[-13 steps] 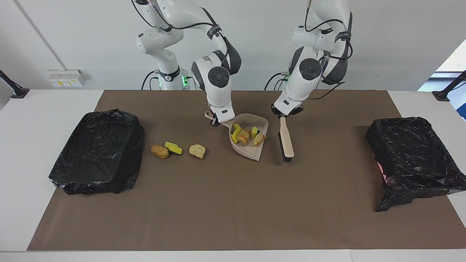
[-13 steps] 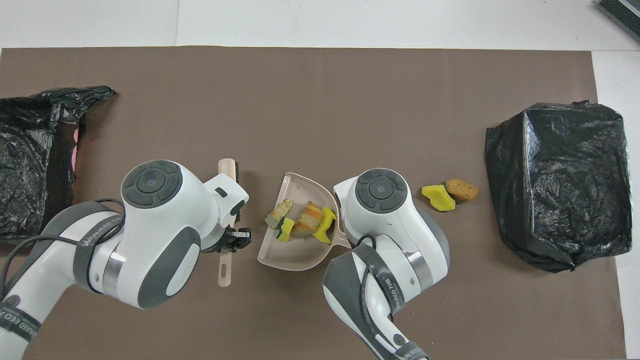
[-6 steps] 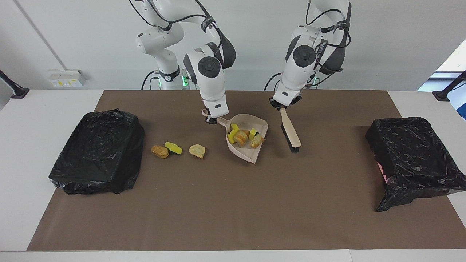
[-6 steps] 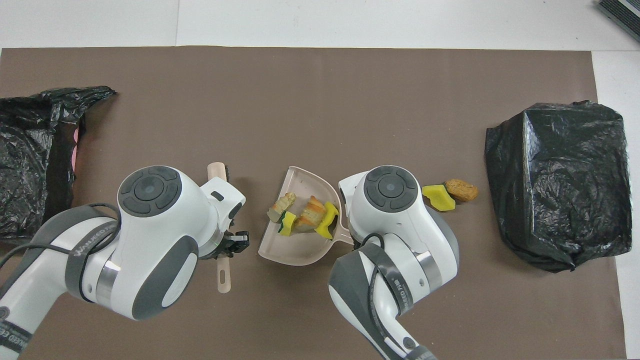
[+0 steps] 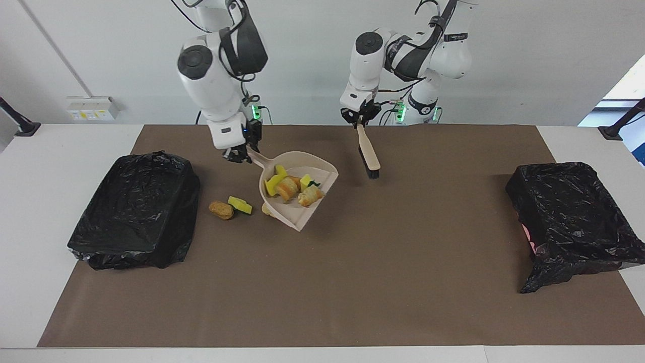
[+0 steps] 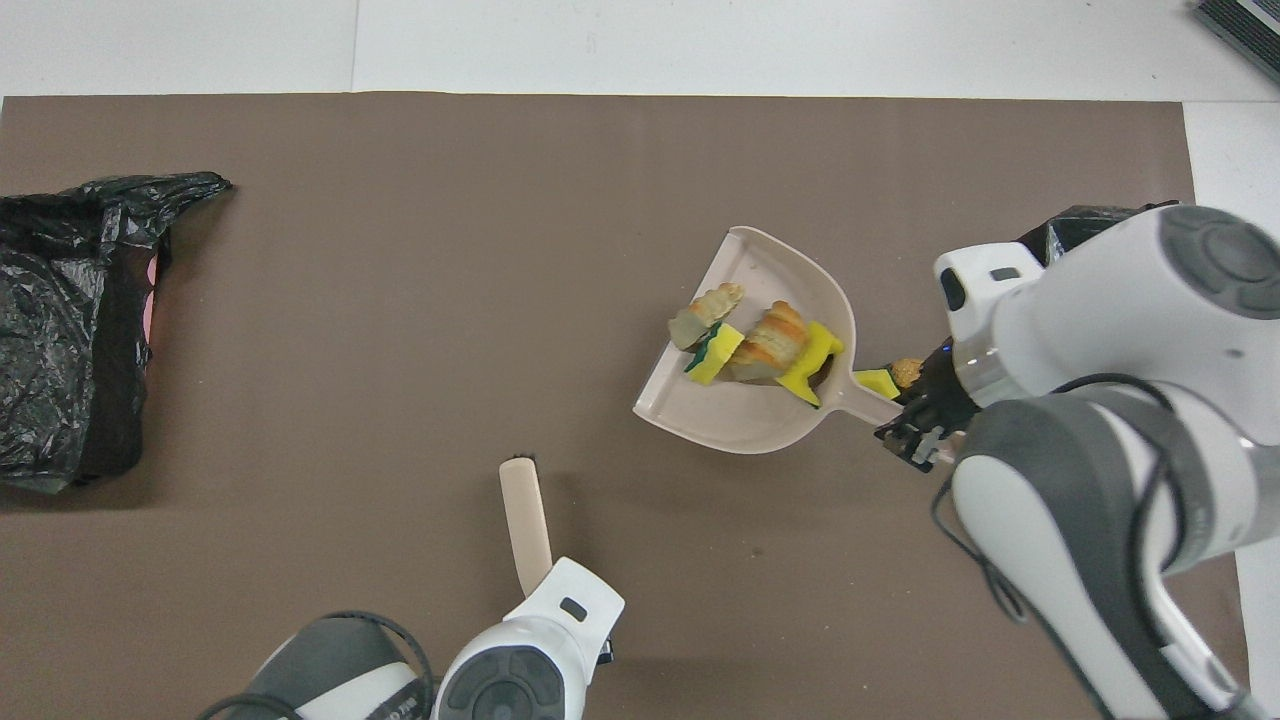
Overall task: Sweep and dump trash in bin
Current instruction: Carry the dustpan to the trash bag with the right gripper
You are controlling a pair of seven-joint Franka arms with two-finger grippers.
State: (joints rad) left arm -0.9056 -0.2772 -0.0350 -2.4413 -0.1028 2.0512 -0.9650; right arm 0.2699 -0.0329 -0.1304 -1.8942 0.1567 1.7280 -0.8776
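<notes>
Beige dustpan (image 5: 297,199) lifted clear of the brown mat (image 5: 322,282), loaded with trash (image 5: 292,187).

Gripped by its handle in the clenched right gripper (image 5: 237,154), arm bent high and forearm hanging down, near the black-bagged bin (image 5: 136,206) at that arm's end. Pan tilted, open lip pointing away from the robots and toward the left arm's end, handle up toward the gripper. Four yellow and orange-brown scraps spread across the pan; three more scraps (image 5: 231,206) lying on the mat between pan and bin, one half hidden by the pan. Clamped on the beige brush (image 5: 369,154) handle, left gripper (image 5: 359,121) raised, brush hanging slantwise, black bristles lowest. Second black-bagged bin (image 5: 569,217) well apart at the left arm's end.
</notes>
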